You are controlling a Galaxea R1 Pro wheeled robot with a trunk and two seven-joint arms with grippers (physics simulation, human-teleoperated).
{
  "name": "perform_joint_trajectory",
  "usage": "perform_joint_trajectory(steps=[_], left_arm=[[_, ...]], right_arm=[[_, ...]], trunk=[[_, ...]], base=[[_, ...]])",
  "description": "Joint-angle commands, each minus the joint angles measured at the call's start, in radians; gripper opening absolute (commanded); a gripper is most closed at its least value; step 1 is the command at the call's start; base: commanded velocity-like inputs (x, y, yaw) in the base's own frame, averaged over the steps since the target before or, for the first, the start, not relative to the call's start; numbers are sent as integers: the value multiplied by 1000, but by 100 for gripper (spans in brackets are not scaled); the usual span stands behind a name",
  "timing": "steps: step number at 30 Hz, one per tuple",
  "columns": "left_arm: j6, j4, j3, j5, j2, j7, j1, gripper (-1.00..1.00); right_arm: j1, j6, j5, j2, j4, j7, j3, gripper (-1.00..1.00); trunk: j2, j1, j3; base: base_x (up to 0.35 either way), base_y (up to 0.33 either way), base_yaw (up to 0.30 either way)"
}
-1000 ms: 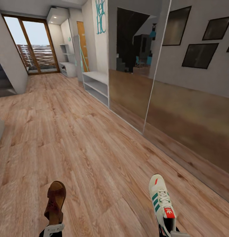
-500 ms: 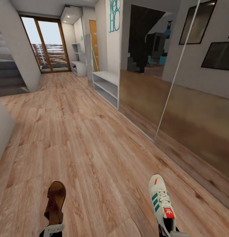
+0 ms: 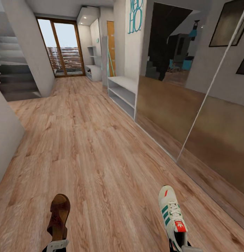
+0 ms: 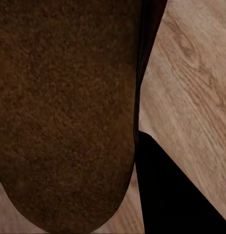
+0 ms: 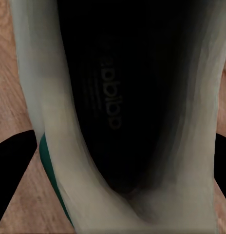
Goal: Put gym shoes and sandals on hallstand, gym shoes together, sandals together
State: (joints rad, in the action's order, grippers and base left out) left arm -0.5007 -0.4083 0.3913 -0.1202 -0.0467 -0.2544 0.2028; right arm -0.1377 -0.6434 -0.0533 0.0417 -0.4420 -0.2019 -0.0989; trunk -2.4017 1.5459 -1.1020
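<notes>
A sandal (image 3: 58, 217) is carried at the left gripper (image 3: 56, 244) and a gym shoe (image 3: 172, 215) at the right gripper (image 3: 183, 246), both raised over the wood floor (image 3: 100, 157), presumably so they can be brought to the rack. The jaws are parted around the footwear, their fingers showing on both sides. Inside the shoe, "adidas" is printed. A plain white bench (image 3: 123, 91) is passed on the right, under teal letters (image 3: 135, 15) partly cut off. The shoe rack (image 3: 93, 71) is seen farther off beside the glass door (image 3: 62, 49).

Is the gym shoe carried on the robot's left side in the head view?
No: the gym shoe is held at the right, while the left side carries a brown sandal.
</notes>
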Motion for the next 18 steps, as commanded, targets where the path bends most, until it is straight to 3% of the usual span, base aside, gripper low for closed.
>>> perform_joint_trajectory(steps=[1, 18], left_arm=[[-4, 1, 9, -13, 1, -5, 1, -100], [-4, 1, 10, -13, 1, -5, 1, -100]], right_arm=[[0, -2, -5, 2, 0, -7, -8, -100], [0, -2, -5, 4, 0, -7, -8, -100]], trunk=[[0, 0, -1], [0, 0, 0]], base=[[339, 0, 271], [339, 0, 277]])
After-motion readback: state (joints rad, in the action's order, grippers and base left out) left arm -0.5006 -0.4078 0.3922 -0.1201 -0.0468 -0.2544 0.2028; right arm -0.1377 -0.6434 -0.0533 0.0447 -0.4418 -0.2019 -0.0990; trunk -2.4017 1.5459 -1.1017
